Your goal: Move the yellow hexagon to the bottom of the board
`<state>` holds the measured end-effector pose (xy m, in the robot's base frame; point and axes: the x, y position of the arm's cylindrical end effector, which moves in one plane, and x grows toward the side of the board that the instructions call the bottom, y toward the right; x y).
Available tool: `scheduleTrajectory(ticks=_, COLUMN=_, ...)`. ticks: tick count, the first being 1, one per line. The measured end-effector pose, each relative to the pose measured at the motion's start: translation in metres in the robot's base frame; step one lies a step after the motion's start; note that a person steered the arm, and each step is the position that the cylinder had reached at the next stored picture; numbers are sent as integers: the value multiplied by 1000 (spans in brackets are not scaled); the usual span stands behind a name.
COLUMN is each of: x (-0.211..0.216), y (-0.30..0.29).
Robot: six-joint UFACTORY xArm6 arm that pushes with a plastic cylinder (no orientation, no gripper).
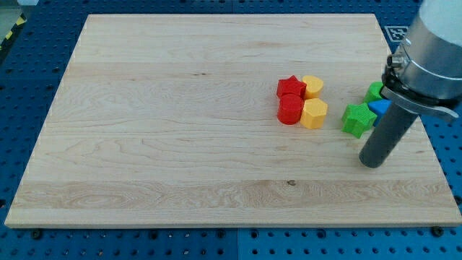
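The yellow hexagon (314,114) lies right of the board's middle, touching a red round block (290,110) on its left. Above them sit a red star-like block (291,87) and a second yellow block (312,87), side by side. My tip (370,163) rests on the board near the right edge, below and to the right of the yellow hexagon and apart from it. A green star (356,119) lies just above and left of the tip. A blue block (380,107) and another green block (375,92) are partly hidden behind the rod.
The wooden board (180,144) lies on a blue perforated table (14,87). The arm's grey body (433,43) fills the view's top right corner and hides part of the board's right edge.
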<state>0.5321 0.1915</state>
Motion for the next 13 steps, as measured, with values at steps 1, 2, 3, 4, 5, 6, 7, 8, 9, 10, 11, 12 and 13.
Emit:
scheduleTrajectory(ticks=1, x=-18, y=-14)
scheduleTrajectory(ticks=2, x=-18, y=-14)
scheduleTrajectory(ticks=3, x=-20, y=-14)
scheduleTrajectory(ticks=4, x=-38, y=-16)
scheduleTrajectory(ticks=5, x=-54, y=-28)
scheduleTrajectory(ticks=6, x=-75, y=-55)
scheduleTrajectory(ticks=7, x=-90, y=-56)
scheduleTrajectory(ticks=8, x=-102, y=-56)
scheduleTrajectory(ticks=9, x=-107, y=-63)
scheduleTrajectory(ticks=10, x=-108, y=-83)
scheduleTrajectory(ticks=11, x=-97, y=-84)
scheduleTrajectory(ticks=12, x=-77, y=-84)
scheduleTrajectory(ticks=13, x=-72, y=-99)
